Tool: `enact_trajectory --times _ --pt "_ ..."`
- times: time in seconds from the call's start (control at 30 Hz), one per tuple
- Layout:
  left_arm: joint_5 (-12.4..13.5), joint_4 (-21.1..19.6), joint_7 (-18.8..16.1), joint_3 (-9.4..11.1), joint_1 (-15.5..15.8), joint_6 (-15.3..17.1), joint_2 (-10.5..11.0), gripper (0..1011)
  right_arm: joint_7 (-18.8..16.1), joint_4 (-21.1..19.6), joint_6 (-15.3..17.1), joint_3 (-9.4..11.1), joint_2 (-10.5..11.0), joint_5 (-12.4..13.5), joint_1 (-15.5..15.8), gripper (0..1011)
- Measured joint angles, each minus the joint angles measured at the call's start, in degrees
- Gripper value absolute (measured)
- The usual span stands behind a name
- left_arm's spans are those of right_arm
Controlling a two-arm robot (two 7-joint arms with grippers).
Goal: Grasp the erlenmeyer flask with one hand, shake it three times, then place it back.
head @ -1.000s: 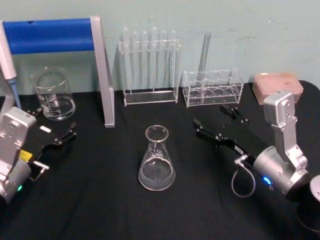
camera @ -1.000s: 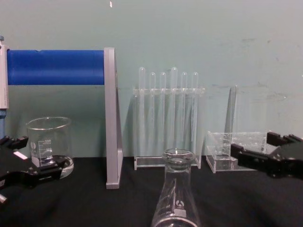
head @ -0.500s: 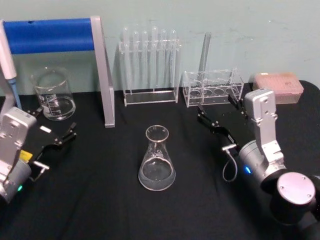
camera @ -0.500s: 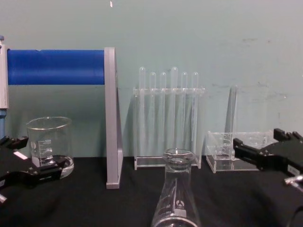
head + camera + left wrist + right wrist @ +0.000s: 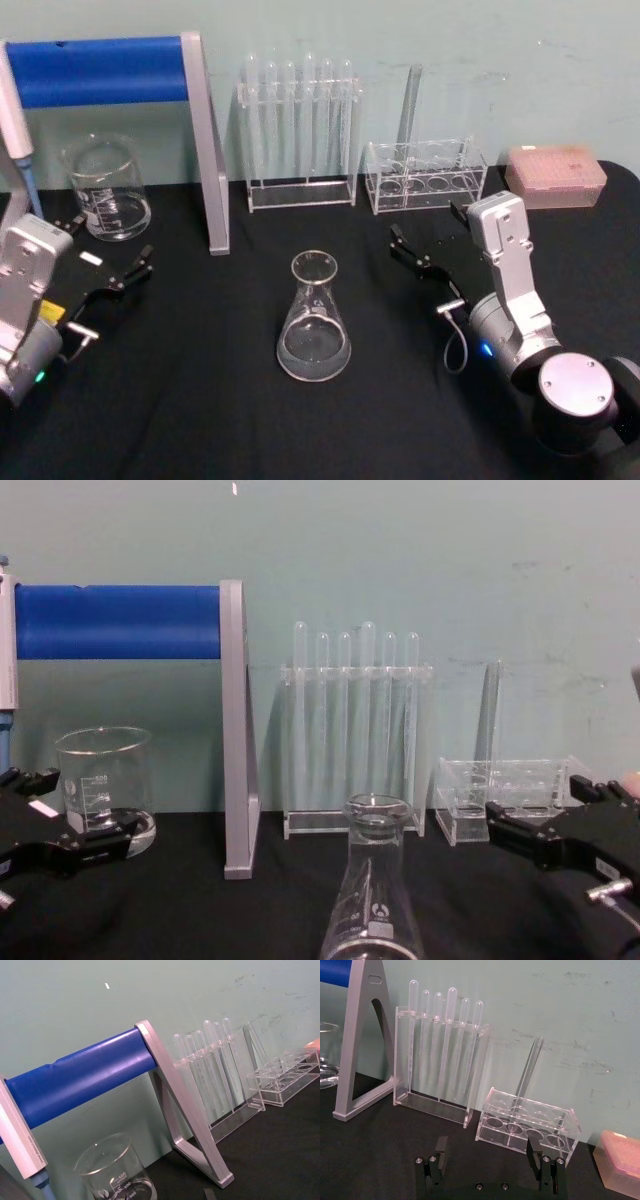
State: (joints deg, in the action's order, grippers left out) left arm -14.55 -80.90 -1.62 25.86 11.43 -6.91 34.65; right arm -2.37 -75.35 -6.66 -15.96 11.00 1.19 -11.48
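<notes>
Change since a second ago: the right gripper [image 5: 428, 243] is swinging its wrist round and moving out toward the racks, while the erlenmeyer flask [image 5: 314, 319] is sitting where it stood.

Item, erlenmeyer flask: standing upright on the black table [image 5: 200, 400], untouched, off to the gripper's left and nearer the robot.

Item, right gripper: fingers [image 5: 441, 1149] parted wide with nothing between them, pointing toward the clear tube rack [image 5: 426, 175] just ahead rather than at the flask.

Item, left gripper [image 5: 112, 258]: idling with fingers spread, seemingly empty, near the graduated beaker [image 5: 105, 187].

Handling advice: the gripper is probably needing to turn left and straddle the narrow neck below the flared rim, closing level and squarely, since smooth glass may slip during shaking.
</notes>
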Motion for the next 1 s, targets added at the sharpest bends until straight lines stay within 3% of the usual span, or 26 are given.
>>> enact_trajectory --times 1.0 --pt "0.0 0.0 0.0 0.0 0.0 0.0 0.0 1001 -0.2 0.0 0.1 0.1 -0.1 -0.3 0.1 1000"
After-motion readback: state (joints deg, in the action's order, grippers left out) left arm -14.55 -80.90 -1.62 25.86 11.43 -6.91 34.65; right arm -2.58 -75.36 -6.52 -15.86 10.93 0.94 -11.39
